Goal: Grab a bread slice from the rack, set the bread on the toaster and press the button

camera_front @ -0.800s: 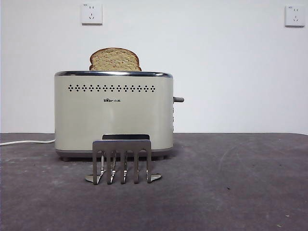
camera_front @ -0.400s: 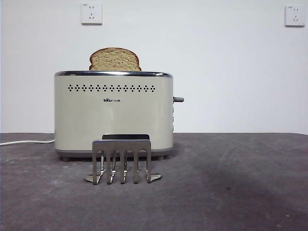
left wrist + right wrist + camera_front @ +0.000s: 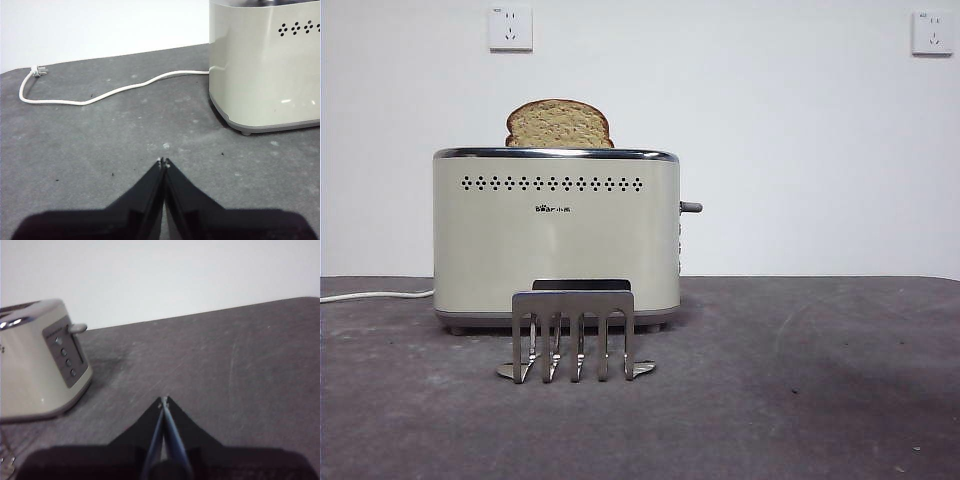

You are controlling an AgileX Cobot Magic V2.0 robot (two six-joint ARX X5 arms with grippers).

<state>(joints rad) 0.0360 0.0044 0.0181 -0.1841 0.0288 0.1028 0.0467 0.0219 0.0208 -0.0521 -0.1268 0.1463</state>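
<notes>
While both end effectors wait, slice of bread (image 3: 559, 124) (upright) occupies toaster (image 3: 556, 235).

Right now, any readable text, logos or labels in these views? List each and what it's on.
Small dark logo on the toaster front, below the vent holes: too small to read.
Wall sockets: tiny marks, unreadable.
Side panel buttons, right wrist view: blurred, no legible labels.
Nothing else carries text.

Toaster (image 3: 556, 235): cream-white body, chrome top rim, one row of small dark vent holes, small dark logo. Slice of bread (image 3: 559, 124): brown speckled crumb, darker crust. Rack (image 3: 573, 335): grey metal. Button (image 3: 691, 207): dark grey. Table (image 3: 800, 380): dark grey, mottled. Cord (image 3: 100, 90): white.
</notes>
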